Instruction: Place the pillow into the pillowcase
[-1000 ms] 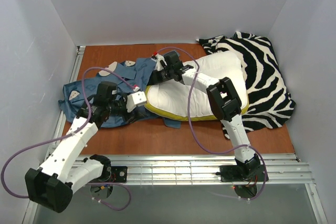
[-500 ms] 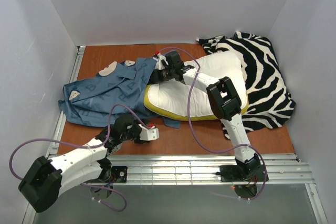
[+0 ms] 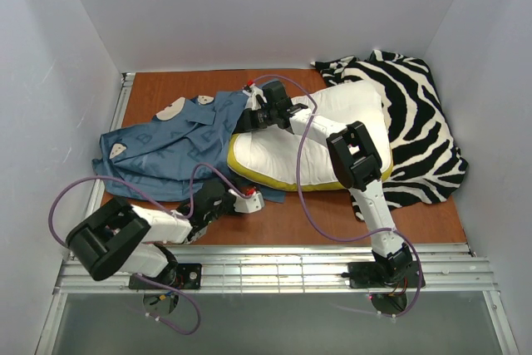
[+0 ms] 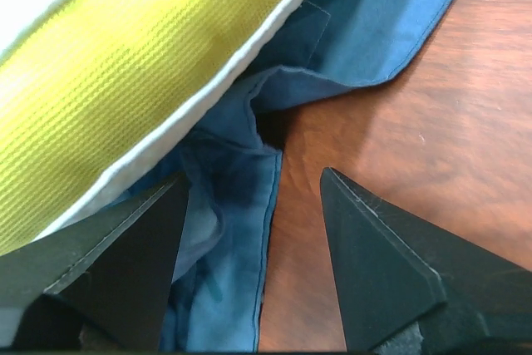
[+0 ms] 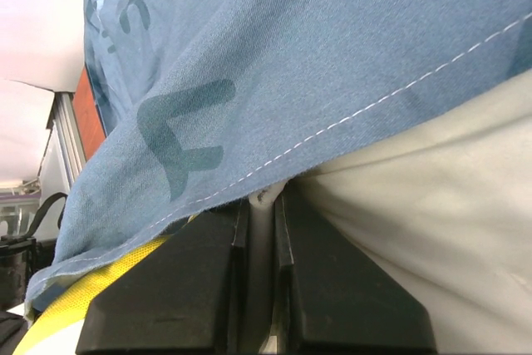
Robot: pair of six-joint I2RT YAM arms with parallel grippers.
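pillow [image 3: 278, 155] lies on the table [image 3: 416, 218], its left end at the pillowcase [image 3: 162, 151] mouth. blue top hem is draped over that corner, pillow not inside yet. right claw [image 3: 243, 125] is closed on a thin pale fold there, looks like the pillow's edge. left claw [image 4: 253, 184] is open and empty, low at the lower hem under the yellow edge. risk: it bites both layers or the pillow too and closes the mouth. pillow's weight pins that hem.
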